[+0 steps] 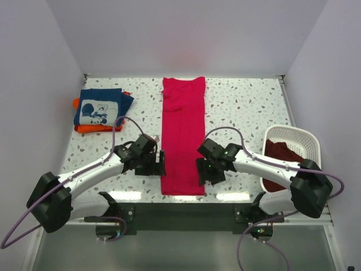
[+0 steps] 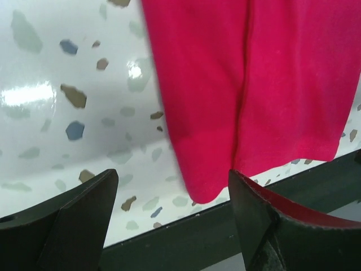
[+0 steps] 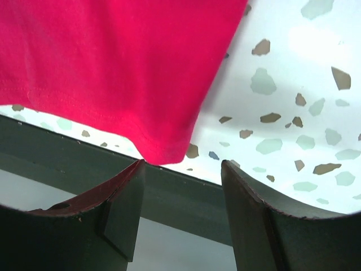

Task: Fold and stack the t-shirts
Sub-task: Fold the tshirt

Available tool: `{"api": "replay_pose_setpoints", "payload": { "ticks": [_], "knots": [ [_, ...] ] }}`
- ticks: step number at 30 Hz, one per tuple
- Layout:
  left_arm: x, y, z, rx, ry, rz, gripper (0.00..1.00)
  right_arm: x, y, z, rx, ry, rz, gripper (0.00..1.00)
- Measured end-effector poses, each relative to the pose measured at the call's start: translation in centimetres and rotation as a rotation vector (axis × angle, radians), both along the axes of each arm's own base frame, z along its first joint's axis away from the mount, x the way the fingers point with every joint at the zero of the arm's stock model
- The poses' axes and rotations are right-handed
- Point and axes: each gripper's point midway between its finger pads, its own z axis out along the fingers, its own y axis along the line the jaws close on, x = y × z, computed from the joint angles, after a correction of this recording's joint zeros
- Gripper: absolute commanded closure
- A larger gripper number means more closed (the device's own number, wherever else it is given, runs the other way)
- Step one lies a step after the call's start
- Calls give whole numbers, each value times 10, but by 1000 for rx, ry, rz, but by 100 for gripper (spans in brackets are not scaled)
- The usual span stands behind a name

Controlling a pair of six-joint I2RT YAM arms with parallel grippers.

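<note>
1. Pink shirt (image 1: 183, 135), a long strip left of the basket (image 1: 305, 139), points its neck away from the arms (image 1: 90, 172).
2. Right gripper (image 1: 208, 172), between them, is open.
3. Left gripper (image 1: 160, 164), past the shirt, is open too.

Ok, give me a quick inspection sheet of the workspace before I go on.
Surface: speckled table, glossy.
Job's things: pink t-shirt folded into a long strip, centre; navy t-shirt folded atop orange t-shirt, far left; maroon t-shirt in basket, right.
Clutter: nothing seen.
Claws: left claw and right claw open, flanking the strip's near end, empty.
Cables: purple cables, one looped behind each claw.
Surroundings: plain white walls.
</note>
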Motion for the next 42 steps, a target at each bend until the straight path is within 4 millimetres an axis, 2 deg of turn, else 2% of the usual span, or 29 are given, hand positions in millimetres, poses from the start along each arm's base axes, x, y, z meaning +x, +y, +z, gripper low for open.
{"api": "replay_pose_setpoints", "payload": {
  "ticks": [4,8,12,15,22,28,42],
  "knots": [
    [-16,5,0,-14,28,64,17,-8,-3,0,22,5,4,41],
    [-32,-4,-6,-13,59,60,17,-15,-3,-4,23,18,22,41],
    [-50,-13,-14,2,97,42,26,-16,1,-6,25,16,34,41],
    [-58,-13,-22,31,121,55,26,-17,2,-11,12,26,43,41],
    [-65,-10,-31,86,133,100,29,-17,12,-18,-11,37,75,42],
    [-70,-8,-39,130,146,115,37,-22,15,-24,-27,47,98,42],
    [-71,-7,-41,155,142,112,53,-17,15,-33,-73,30,102,48]
  ]
}}
